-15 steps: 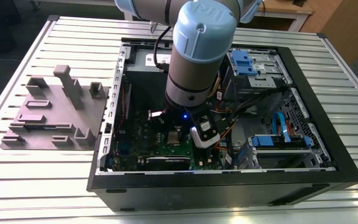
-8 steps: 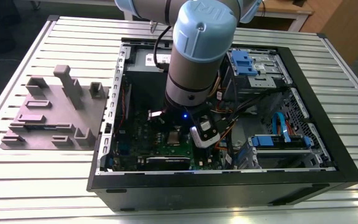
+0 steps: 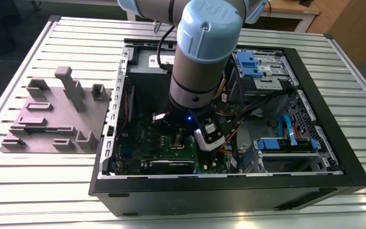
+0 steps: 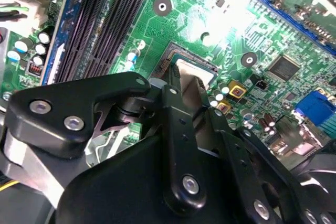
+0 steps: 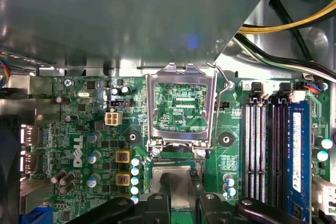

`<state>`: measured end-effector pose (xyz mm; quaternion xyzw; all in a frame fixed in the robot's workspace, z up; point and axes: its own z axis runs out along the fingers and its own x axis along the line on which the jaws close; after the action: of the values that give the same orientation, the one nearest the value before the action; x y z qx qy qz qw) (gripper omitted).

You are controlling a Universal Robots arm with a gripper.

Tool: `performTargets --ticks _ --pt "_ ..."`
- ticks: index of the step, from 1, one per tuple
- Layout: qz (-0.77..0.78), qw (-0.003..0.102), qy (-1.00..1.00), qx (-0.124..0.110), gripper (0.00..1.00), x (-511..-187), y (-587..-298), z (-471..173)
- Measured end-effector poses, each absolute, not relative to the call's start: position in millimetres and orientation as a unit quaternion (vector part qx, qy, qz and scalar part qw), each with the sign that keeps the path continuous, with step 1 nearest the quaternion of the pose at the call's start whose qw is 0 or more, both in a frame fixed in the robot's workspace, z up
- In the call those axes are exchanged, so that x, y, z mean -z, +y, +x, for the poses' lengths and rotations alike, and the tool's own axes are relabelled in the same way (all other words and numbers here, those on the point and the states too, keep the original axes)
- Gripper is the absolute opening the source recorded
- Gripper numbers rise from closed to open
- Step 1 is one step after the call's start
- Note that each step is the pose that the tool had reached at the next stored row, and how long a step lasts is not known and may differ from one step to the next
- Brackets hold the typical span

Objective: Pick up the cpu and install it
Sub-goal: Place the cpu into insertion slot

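First wrist view, fingers (image 5: 159, 203) clamped on cpu (image 5: 178, 187) edges, socket frame (image 5: 181, 73) raised alongside

Arm (image 3: 199, 62) upright (pale blue joint caps), hand (image 5: 177, 184) low at its end, straight down

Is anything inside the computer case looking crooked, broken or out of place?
Nothing looks damaged or spilled. The socket frame stands flipped open, which suits an installation. The cpu at the claw looks straight, not tilted.

Green motherboard (image 5: 233, 158), black claw (image 5: 179, 177), seemingly silver-grey cpu (image 5: 179, 188).
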<state>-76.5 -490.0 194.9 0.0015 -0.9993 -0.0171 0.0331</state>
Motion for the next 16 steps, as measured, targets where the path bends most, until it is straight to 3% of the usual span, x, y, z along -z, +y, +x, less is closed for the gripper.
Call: performTargets --ticks 5,8,9,15,16 --pt "0.002 0.037 -0.999 0.017 0.27 -198.0 -490.0 -74.6" --pt "0.001 0.038 -0.999 0.017 0.35 -199.1 -490.0 -74.4" --pt "0.001 0.038 -0.999 0.017 0.41 -199.1 -490.0 -74.4" --pt "0.002 0.038 -0.999 0.017 0.42 -199.0 -490.0 -76.5" --pt "0.002 0.038 -0.999 0.017 0.48 -198.5 -490.0 -76.9"
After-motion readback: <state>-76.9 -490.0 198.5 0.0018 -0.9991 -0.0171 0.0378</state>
